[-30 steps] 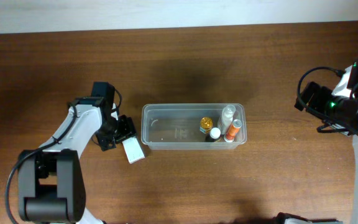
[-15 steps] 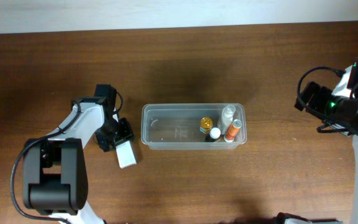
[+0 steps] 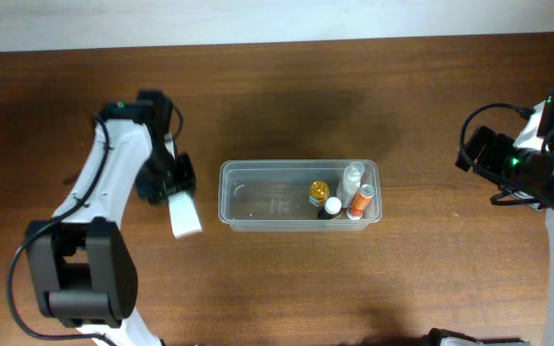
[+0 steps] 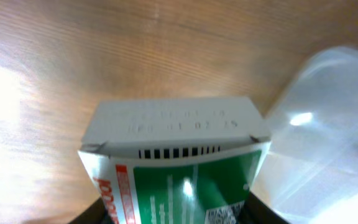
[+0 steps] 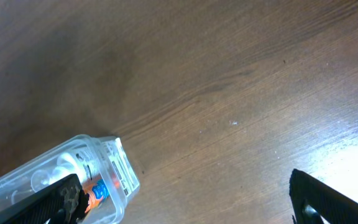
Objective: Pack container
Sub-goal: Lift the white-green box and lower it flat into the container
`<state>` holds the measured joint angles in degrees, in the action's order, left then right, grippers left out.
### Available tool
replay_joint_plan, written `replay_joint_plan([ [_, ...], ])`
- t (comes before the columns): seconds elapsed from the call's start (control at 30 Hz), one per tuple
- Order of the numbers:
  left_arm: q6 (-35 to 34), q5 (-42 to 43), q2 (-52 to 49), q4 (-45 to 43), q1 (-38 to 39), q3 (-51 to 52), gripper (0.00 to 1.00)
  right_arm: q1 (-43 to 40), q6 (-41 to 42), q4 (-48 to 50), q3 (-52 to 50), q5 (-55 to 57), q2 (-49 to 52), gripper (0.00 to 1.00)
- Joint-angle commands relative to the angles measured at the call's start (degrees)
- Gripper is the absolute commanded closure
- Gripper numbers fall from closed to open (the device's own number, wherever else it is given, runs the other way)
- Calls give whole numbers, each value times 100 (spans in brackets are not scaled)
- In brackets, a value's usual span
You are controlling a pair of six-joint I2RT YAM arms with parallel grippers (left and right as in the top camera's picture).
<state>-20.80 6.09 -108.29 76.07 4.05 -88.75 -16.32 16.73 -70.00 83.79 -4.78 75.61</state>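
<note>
Clenched on the white box [image 3: 187, 219], my left gripper [image 3: 171, 192] sits just left of the container [image 3: 222, 198], whose long axis runs rightward across the frame.

One clear plastic container [image 3: 258, 197] is counted on the surface [image 3: 354, 288]. Four small bottles are counted inside it: one yellow-capped bottle [image 3: 318, 191], one dark bottle with a white cap [image 3: 333, 205], one white bottle [image 3: 352, 177] and one orange bottle [image 3: 361, 202]. One white-and-green box [image 3: 185, 214] is also counted, and two robot arms are seen, one left arm [image 3: 113, 183] and one right arm [image 3: 532, 168].
</note>
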Motion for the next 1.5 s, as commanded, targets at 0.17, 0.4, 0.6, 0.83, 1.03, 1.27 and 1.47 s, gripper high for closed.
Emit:
replay_joint_plan([
  [0.17,944,-144,387,297,612,-1985,55,-20,24,15,55,33,9,2],
  [0.4,1707,-184,251,-667,1733,-1982,55,-20,24,15,55,33,9,2],
  [0.6,2920,-358,-129,-892,2347,-1982,56,-20,26,15,55,33,9,2],
  [0.83,4463,-354,-673,-785,2457,-1982,60,-22,24,15,55,33,9,2],
  [1.03,5333,-138,-927,-723,2457,-1978,64,-20,24,15,55,33,9,2],
  [1.27,6365,-31,-951,-597,2457,-1921,44,-20,24,15,55,33,9,2],
  [1.47,6741,79,-994,-699,2529,-1646,41,-20,24,17,55,33,9,2],
])
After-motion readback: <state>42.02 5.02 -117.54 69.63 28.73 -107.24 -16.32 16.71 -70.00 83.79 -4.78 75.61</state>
